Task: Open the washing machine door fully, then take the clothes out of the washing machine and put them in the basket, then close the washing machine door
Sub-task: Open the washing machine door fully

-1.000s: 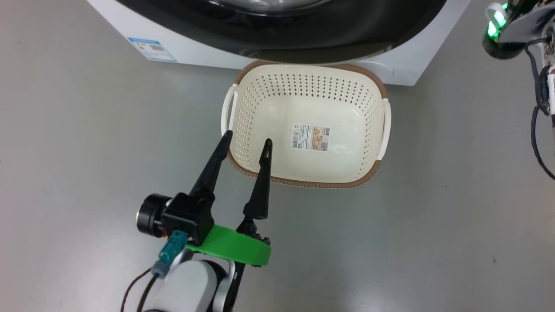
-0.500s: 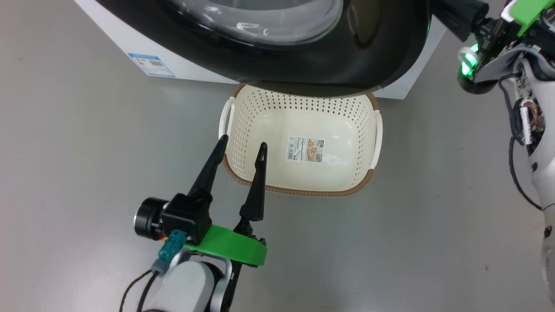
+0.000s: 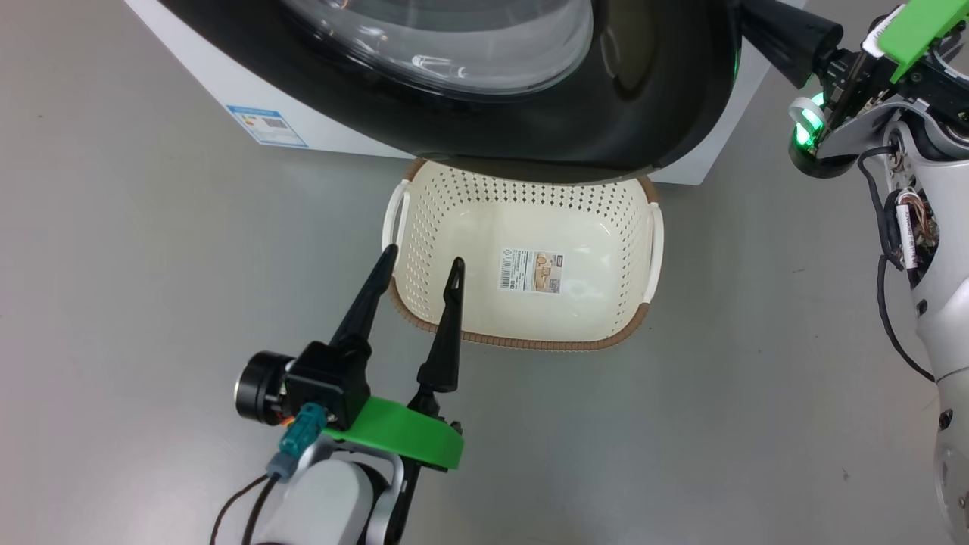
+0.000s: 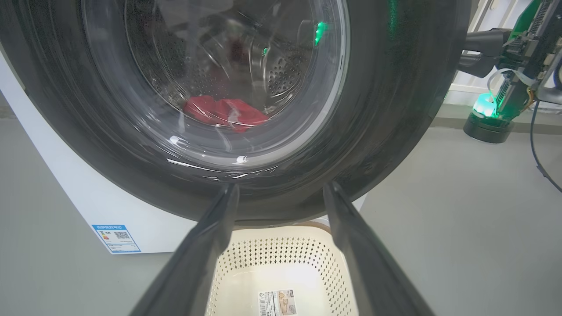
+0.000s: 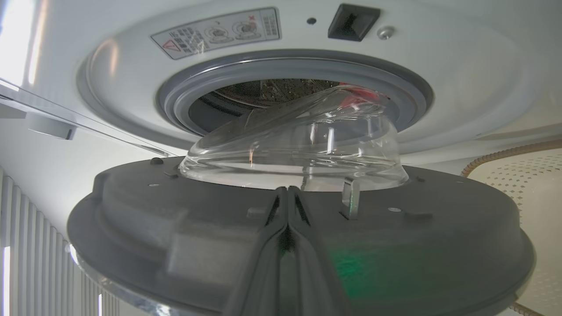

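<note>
Basket (image 3: 522, 342) is sitting on the floor (image 3: 151, 303) under the part-open washing machine door (image 3: 651, 98), ready for the clothes (image 4: 224, 112) lying in the drum. Right gripper (image 5: 287, 197), pinched together, is reaching behind the door, likely swinging it wider; left gripper (image 3: 423, 257) is hovering spread and empty.

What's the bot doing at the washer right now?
It is at the door-opening step. The right claw, shut, sits behind the edge of the washing machine door, on its inner side, and the door stands partly open above the basket. The red clothes lie in the drum. The basket is empty on the floor in front of the washing machine. The left claw is open over the basket's near left rim, holding nothing.
</note>
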Robot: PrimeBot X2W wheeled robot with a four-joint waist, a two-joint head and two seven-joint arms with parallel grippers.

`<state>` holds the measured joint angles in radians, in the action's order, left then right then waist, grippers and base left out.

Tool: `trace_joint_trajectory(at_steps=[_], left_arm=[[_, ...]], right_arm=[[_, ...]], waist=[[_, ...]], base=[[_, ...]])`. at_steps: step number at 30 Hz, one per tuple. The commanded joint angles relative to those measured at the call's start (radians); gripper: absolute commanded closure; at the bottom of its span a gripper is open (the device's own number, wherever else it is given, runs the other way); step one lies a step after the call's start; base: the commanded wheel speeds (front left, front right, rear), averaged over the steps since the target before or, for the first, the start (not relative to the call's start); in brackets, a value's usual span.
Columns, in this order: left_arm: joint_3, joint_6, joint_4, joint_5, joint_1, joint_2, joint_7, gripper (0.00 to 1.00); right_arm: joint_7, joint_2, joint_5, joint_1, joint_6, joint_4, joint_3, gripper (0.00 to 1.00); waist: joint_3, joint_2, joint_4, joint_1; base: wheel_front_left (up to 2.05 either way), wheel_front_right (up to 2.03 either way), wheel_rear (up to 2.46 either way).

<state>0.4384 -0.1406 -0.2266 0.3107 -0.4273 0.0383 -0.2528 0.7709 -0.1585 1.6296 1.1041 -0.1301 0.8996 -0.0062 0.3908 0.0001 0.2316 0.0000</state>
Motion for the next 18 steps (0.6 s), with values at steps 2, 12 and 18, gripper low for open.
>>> trace_joint_trajectory(at_steps=[2,12,18], left_arm=[[-0.03,0.0,0.018,0.005,0.009,0.012,-0.009,0.0],[-0.043,0.004,-0.002,-0.001,0.02,0.012,-0.009,0.0],[-0.06,0.013,-0.014,-0.003,0.046,0.012,-0.009,0.0]], right_arm=[[-0.018,0.015,0.004,-0.016,-0.001,-0.044,-0.008,1.0],[-0.085,0.004,0.031,-0.134,-0.001,-0.198,-0.096,0.22],[-0.133,0.012,0.005,-0.287,-0.001,-0.319,-0.124,0.0]], waist=[[-0.002,-0.0001,-0.001,0.0],[-0.034,-0.0001,-0.02,0.0],[-0.076,-0.0001,-0.036,0.0]], base=[[0.0,0.0,0.0],[0.0,0.0,0.0],[0.0,0.0,0.0]])
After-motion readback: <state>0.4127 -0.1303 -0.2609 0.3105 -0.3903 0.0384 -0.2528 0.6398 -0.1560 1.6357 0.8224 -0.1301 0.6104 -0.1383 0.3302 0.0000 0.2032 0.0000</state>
